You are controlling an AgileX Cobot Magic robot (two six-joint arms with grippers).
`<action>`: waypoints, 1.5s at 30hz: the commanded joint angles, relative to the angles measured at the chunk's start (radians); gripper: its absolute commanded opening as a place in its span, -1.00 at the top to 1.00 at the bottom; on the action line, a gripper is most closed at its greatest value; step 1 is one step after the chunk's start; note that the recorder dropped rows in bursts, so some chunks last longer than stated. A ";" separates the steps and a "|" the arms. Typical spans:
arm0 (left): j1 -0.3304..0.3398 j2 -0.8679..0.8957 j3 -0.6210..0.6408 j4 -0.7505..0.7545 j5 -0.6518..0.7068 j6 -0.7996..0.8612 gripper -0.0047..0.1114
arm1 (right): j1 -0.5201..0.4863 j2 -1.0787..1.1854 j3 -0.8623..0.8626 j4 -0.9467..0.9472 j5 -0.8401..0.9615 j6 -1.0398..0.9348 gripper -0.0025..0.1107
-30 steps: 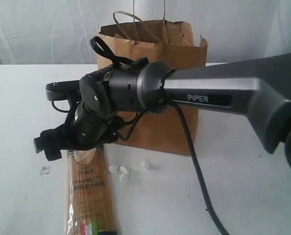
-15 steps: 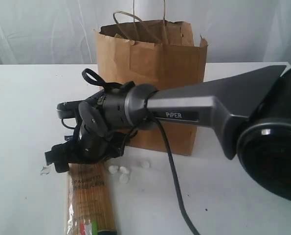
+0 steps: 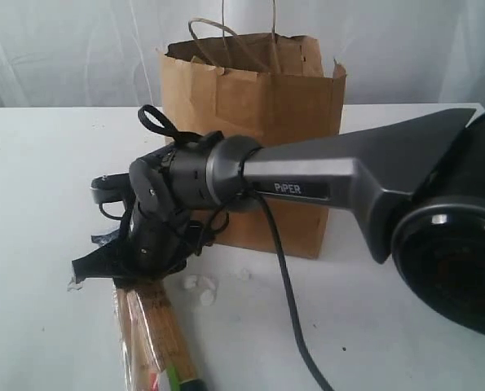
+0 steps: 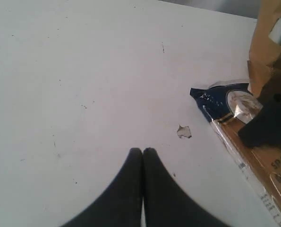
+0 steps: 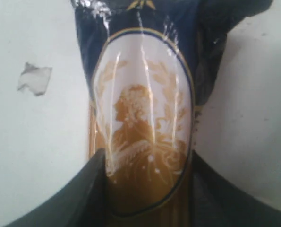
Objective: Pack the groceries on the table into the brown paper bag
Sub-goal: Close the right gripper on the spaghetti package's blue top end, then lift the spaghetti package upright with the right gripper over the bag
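The long spaghetti packet (image 3: 156, 342) lies on the white table (image 3: 30, 179) in front of the brown paper bag (image 3: 258, 90), which stands upright and open. My right gripper (image 3: 132, 269) reaches across to the left and is closing on the packet's dark blue end; in the right wrist view its two fingers are on both sides of the spaghetti packet (image 5: 142, 118) at the right gripper (image 5: 145, 158). My left gripper (image 4: 143, 150) hovers shut over bare table, apart from the spaghetti packet (image 4: 216, 101) and holding nothing. Other groceries are out of view.
Small white bits (image 3: 200, 287) lie on the table between the packet and the bag. A scrap of clear film (image 4: 183, 131) lies beside the packet's blue end. The right arm's cable (image 3: 287, 293) trails over the table in front of the bag.
My right gripper came down over the packet's far end and is closing on it. The packet now looks squeezed narrower and slightly turned. The left gripper stayed shut.
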 commanded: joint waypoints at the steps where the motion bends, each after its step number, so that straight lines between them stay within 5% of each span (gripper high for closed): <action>1: 0.000 -0.005 0.003 -0.009 -0.005 0.000 0.92 | 0.001 -0.003 -0.042 0.135 0.032 -0.163 0.96; 9: 0.000 -0.005 0.003 -0.009 -0.005 0.000 0.92 | 0.001 -0.081 -0.075 0.131 0.035 -0.315 0.96; 45: 0.000 -0.005 0.003 -0.009 -0.005 0.000 0.92 | -0.001 -0.438 -0.075 0.035 0.030 -0.339 0.96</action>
